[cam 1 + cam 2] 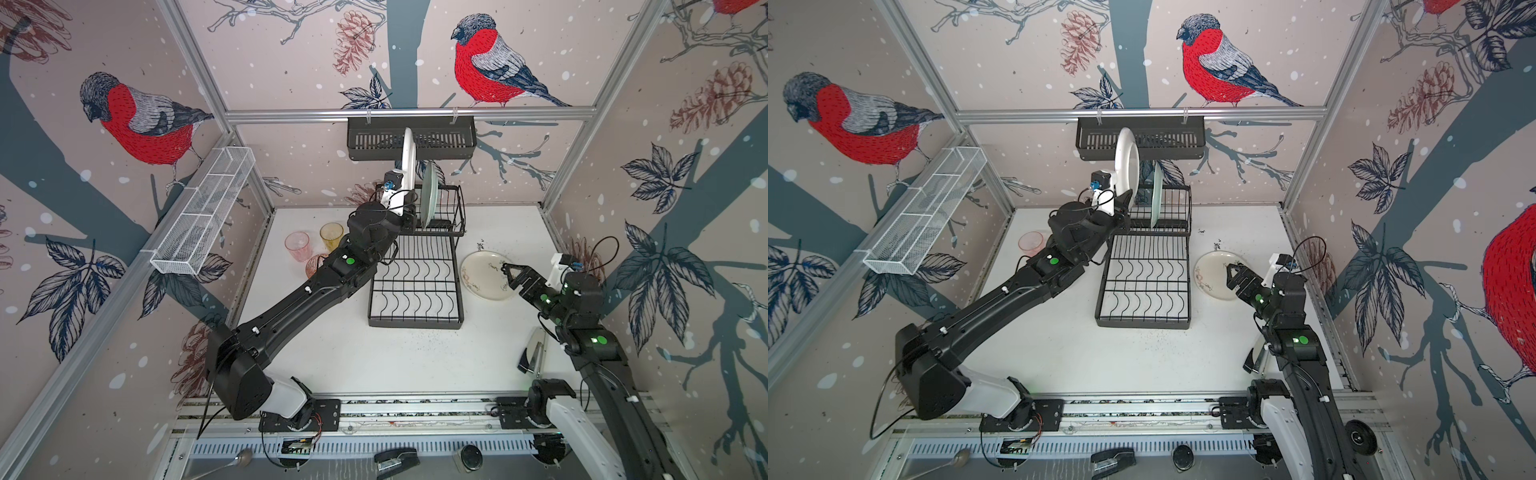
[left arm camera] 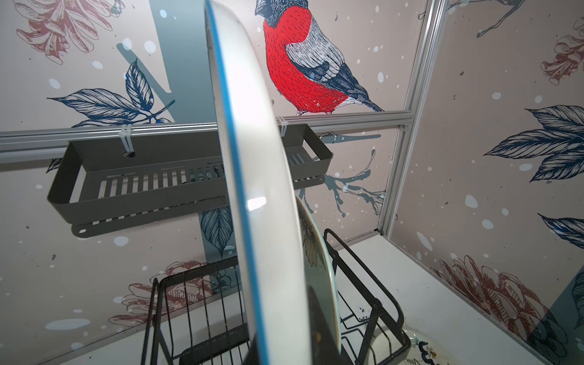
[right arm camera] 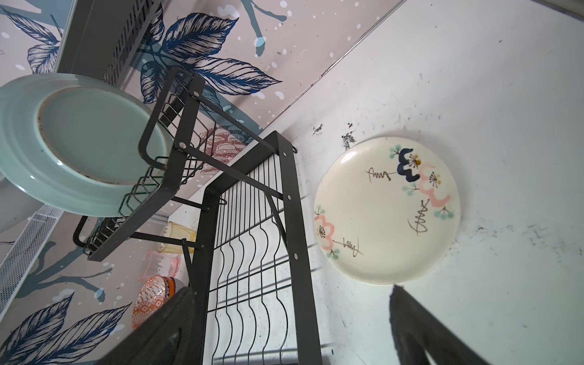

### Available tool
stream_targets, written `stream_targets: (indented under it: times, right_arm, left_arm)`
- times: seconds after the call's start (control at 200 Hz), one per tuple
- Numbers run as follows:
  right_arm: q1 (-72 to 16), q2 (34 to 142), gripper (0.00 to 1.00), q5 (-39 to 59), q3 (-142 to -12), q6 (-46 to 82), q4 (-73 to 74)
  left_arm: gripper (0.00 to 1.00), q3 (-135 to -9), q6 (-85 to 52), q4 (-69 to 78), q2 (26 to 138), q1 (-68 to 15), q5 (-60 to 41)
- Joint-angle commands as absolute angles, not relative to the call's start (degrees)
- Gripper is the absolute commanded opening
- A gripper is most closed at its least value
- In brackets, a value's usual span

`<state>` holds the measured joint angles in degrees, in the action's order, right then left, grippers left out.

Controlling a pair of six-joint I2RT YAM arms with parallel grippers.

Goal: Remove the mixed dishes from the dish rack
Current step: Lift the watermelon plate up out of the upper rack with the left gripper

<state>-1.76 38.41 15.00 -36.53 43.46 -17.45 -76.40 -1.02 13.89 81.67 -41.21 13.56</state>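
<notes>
- The left gripper [image 1: 406,203] is squeezed shut on the bottom edge of a white plate [image 1: 409,158] with a blue rim.
- The white plate stands up on its edge in the upper middle of both top views. It pokes up higher than the mint plate [image 1: 429,195] beside it.
- I cannot tell if the white plate touches the dish rack [image 1: 415,322] at the bottom.
- The mint plate stands up on its edge in the top basket [image 1: 452,208] of the dish rack.
- The low tray [image 1: 1144,286] of the rack has no dishes in it.
- The right gripper [image 1: 508,274] is open wide and holds nothing.
- It is at the right edge of a cream plate [image 1: 484,276] with painted flowers.
- The cream plate lies flat on the white table [image 1: 332,353], just to the right of the rack.
- A pink glass [image 1: 298,245] and a yellow glass [image 1: 331,235] stand on the table to the left of the rack.
- An orange bowl [image 3: 151,300] sits near them. The left arm hides most of it in the top views.
</notes>
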Motion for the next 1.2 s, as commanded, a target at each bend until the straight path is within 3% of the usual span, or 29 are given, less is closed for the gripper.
stream_targets:
  times: [0.0,0.59,1.196]
  right_arm:
    - [-1.7,39.0,0.96,16.2,-36.9,44.4,-15.8]
    - [-1.7,39.3,0.96,18.4,-39.7,44.9,-16.6]
    - [-1.7,38.8,0.96,23.5,-40.1,46.0,-15.5]
  left_arm:
    - [0.00,-74.5,-0.7,18.9,78.6,-41.4,14.1]
    - [0.00,-70.7,-1.8,13.2,68.7,-48.4,19.4]
    - [0.00,-64.4,-8.5,5.0,58.8,-49.4,7.3]
